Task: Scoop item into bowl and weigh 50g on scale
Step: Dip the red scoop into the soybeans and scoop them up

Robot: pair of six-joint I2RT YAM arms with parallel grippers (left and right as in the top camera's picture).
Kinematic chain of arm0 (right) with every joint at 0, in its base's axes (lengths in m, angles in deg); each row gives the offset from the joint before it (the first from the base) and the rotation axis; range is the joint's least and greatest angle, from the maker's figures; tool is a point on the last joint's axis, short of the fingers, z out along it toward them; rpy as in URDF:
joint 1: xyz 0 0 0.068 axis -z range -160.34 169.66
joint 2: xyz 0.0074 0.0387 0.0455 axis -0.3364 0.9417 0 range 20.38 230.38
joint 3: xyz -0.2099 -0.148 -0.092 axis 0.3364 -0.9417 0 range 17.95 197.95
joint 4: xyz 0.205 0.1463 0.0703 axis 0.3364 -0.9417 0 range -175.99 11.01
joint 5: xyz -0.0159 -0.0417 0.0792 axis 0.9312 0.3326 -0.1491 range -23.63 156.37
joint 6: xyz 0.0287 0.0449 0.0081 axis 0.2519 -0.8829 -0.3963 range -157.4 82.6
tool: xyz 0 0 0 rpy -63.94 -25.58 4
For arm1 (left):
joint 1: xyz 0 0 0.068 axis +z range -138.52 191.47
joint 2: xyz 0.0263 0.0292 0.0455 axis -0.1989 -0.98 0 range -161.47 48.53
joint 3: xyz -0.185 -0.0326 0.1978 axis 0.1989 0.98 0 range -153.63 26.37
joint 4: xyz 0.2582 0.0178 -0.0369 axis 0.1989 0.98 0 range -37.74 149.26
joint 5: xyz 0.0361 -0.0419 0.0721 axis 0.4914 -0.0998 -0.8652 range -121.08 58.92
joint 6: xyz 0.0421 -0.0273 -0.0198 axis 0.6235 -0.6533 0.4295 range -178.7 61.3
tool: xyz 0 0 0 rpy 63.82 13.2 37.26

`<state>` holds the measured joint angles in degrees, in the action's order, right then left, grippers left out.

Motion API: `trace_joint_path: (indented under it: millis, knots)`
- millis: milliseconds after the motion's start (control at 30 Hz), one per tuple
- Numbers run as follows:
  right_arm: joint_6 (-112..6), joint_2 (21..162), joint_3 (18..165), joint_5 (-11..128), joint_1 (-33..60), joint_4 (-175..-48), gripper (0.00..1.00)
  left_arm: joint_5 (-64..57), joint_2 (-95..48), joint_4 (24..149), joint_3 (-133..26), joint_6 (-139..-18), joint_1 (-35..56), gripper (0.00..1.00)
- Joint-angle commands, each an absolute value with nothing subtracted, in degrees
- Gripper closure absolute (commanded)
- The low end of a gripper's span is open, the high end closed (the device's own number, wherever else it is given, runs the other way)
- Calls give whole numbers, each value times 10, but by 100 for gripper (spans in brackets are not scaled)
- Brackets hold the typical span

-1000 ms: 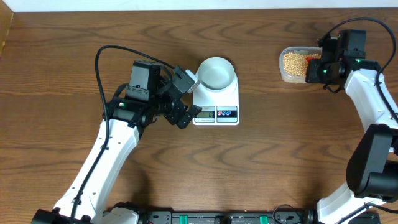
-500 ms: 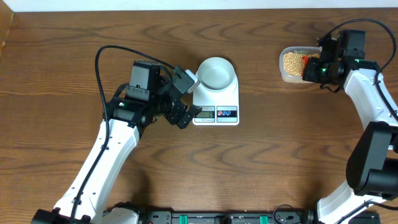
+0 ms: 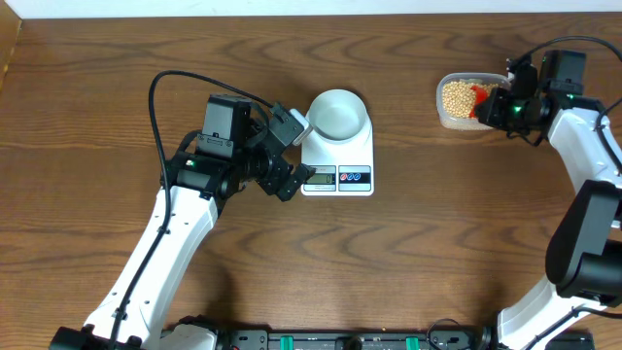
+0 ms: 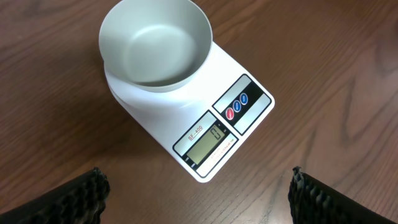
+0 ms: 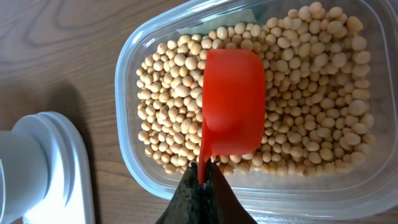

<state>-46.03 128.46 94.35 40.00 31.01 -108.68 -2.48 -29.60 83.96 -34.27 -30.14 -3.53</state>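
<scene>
The fingers [image 5: 186,194] of the right gripper [image 5: 200,177] are pressed together on the thin handle of a red scoop [image 5: 233,102]. The cup of the scoop lies on the beans [image 5: 168,112], near the middle of a clear plastic tub [image 5: 134,168]. In the overhead view this tub [image 3: 449,115] stands at about 2 o'clock on the table [image 3: 437,243].

The fingers [image 4: 84,196] of the left gripper [image 4: 199,198] are spread wide and hold nothing. This gripper hovers at 9 o'clock of the scale [image 4: 205,118], just beside it. The bowl [image 4: 155,43] sits on the 12 o'clock end of the scale and has nothing in it. The display and the red and blue buttons are at the 6 o'clock end. All the beans are in the tub, well apart from the bowl.
</scene>
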Motion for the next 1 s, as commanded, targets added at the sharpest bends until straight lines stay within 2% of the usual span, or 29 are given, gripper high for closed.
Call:
trace_joint_path:
  millis: [0, 967]
  knots:
    - [-470, 1301, 940, 362, 314, -1090, 99, -22, -296, 840, -339, -296, -36, 5]
    - [-471, 1301, 940, 245, 391, -1109, 99, -22, -296, 840, -339, -296, -36, 5]
